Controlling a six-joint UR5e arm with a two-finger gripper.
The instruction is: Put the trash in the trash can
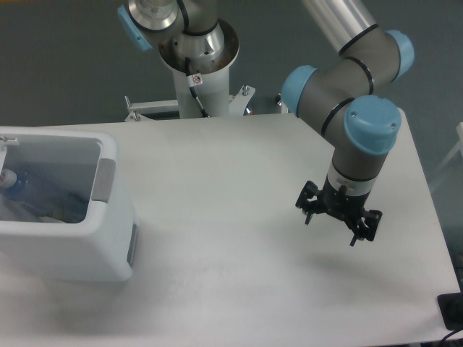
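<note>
With bottle [16, 182] already inside bin [108, 238], hovers over table [217, 173], gripper [338, 222] jaws spread, holding nothing.

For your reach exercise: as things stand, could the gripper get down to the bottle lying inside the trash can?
Probably yes. The trash can is open on top, the bottle lies inside at its left, and nothing stands between it and the open, empty gripper across the table.

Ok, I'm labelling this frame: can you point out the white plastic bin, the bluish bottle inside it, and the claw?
White rectangular plastic bin [108, 249]: fixed camera, front wall.
Crushed bluish clear bottle [20, 182]: fixed camera, body inside bin.
Claw [337, 223]: fixed camera, between fingertips.
</note>
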